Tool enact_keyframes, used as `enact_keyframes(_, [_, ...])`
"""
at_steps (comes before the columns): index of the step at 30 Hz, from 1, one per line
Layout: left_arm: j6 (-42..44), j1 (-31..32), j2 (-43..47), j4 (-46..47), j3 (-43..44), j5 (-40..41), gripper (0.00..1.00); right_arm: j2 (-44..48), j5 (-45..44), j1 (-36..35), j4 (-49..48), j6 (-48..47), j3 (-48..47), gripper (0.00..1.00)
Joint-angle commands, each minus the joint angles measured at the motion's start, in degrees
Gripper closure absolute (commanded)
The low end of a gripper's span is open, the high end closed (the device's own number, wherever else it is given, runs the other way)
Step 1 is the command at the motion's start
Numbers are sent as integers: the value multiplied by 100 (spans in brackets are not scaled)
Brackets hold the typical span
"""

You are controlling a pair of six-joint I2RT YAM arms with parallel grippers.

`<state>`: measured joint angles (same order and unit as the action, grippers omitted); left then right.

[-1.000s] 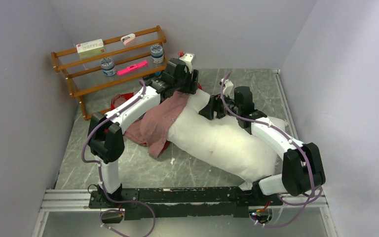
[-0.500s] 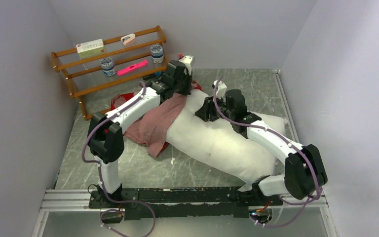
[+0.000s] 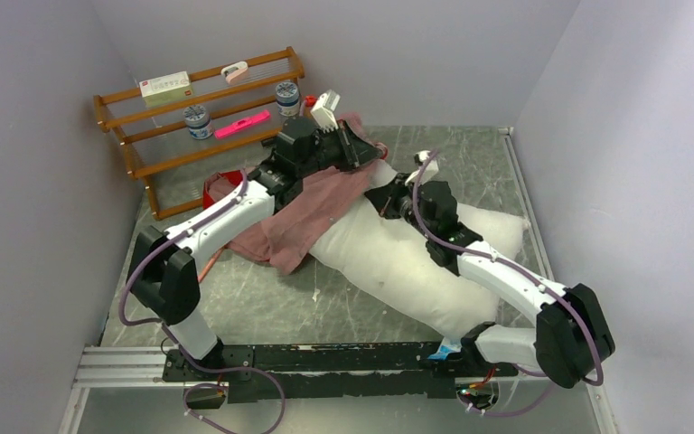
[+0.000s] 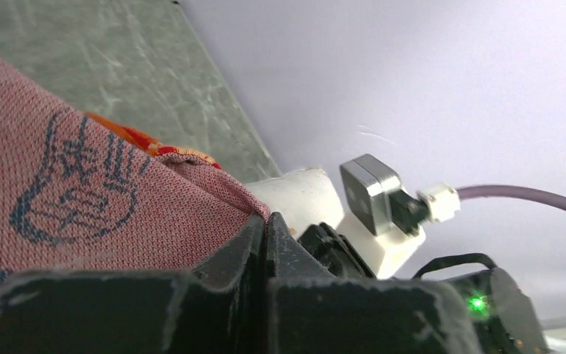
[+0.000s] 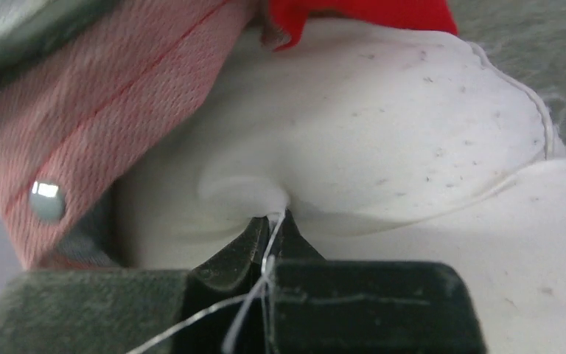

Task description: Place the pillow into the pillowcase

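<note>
We judged insertion step: left end effector (image 4: 265, 223) pinched pillowcase (image 4: 81, 184), right end effector (image 5: 271, 223) pinched pillow (image 5: 383, 125) just ahead; next, pull pillowcase over pillow.

A wooden rack (image 3: 135, 145) stands on the grey marbled tabletop (image 3: 262, 298). Its top shelf carries a white box (image 3: 164, 86) and a small pink-and-white object (image 3: 234, 70). On the shelf below, two lidded jars (image 3: 198, 120) (image 3: 286, 97) flank a bright pink stick (image 3: 242, 123).

From where I stand: one pillow (image 3: 398, 262), one pillowcase (image 3: 294, 221), one table (image 3: 262, 303) and two arms (image 3: 221, 212) (image 3: 506, 276). One wooden rack (image 3: 131, 149) holds two jars (image 3: 197, 120) (image 3: 286, 96), one flat box (image 3: 164, 87), one pink stick (image 3: 242, 123) and one small pale clip (image 3: 233, 70).
</note>
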<state>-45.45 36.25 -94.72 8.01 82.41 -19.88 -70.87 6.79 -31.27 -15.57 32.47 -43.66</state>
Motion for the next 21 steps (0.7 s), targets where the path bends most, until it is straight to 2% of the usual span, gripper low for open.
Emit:
enact_keyframes(1, [-1081,615,252,1900,-1,-860,95,177,-1844,-78,-2083,1548,482,100])
enact_keyframes(8, [-888,757,39,1821,-361,-955,94,236,-3160,-90,-2241,2173,922,100])
enact_keyframes(10, [-741,680,-24,1553,-381,-1054,87,301,-3243,-86,-2103,2135,983,100])
enact_keyframes(12, [-948,532,-111,1867,-505,-1452,75,382,-3201,-81,-2003,1900,1020,100])
enact_keyframes(13, [-1114,428,-141,2043,-581,-1657,65,442,-3179,-86,-1914,1792,1029,97])
enact_keyframes(14, [-1216,329,-151,2133,-629,-1823,56,515,-3124,-86,-1778,1684,1053,89])
enact_keyframes(15, [-1216,229,-133,2088,-657,-1941,50,592,-3077,-82,-1639,1551,1072,85])
enact_keyframes(18, [-493,-58,107,1042,-554,-1862,40,931,-2892,-82,-1126,1113,1135,69])
enact_keyframes(21, [629,-263,470,-386,-302,-1315,33,1360,-2664,-81,-494,594,1152,50])
